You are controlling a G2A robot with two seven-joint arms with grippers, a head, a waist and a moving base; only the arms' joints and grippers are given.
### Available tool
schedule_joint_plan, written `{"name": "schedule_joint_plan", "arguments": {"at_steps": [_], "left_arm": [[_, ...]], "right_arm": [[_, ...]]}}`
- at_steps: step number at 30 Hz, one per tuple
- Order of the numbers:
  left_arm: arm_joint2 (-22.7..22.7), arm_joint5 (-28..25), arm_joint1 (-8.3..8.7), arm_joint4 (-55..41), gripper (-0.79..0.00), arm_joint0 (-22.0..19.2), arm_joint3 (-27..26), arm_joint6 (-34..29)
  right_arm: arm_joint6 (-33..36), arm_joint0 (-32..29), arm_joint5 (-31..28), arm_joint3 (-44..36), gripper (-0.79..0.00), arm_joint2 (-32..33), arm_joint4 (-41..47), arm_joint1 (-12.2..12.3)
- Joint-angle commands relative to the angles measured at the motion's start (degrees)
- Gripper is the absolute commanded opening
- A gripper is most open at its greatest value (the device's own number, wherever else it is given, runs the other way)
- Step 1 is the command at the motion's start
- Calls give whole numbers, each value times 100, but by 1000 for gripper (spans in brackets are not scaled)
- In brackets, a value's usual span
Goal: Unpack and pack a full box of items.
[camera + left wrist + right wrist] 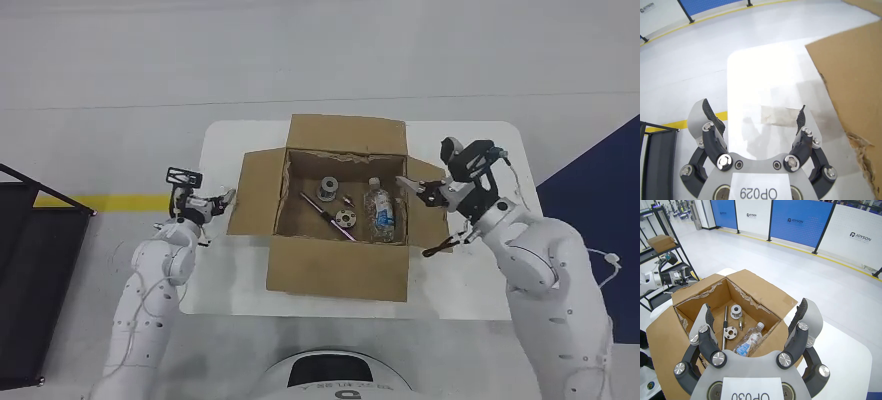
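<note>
A white table (455,290) is mostly taken up by the open cardboard box (338,268). The right gripper (755,302) is held spread over its right edge, and the left gripper (754,106) is spread too, just beside the left flap. Inside, a bottle (379,210), rod (322,210), spool (328,187) and flange (346,219) are laid flat.

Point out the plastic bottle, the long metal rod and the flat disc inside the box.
plastic bottle (750,339), right wrist view, on the middle of its clear body.
long metal rod (725,321), right wrist view, on the middle of the shaft.
flat disc (735,334), right wrist view, on the flange beside its hole.
</note>
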Motion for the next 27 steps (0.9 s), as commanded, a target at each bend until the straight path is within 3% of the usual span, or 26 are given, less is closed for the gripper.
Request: {"name": "schedule_joint_plan", "arguments": {"at_steps": [1, 6, 9, 14, 27], "left_arm": [[273, -14, -25, 145, 0, -49, 78, -76], [505, 254, -96, -141, 0, -166, 255, 167], [443, 74, -103, -555, 0, -143, 99, 454], [349, -98, -98, -1070, 0, 198, -960, 625], [349, -98, -98, -1070, 0, 198, -960, 625]], "right_arm": [[-63, -101, -80, 66, 0, 159, 50, 16], [-177, -189, -292, 258, 0, 320, 165, 47], [-132, -140, -347, 419, 0, 346, 332, 60], [-132, -140, -347, 419, 0, 346, 332, 60], [-132, -140, -347, 419, 0, 346, 332, 60]]}}
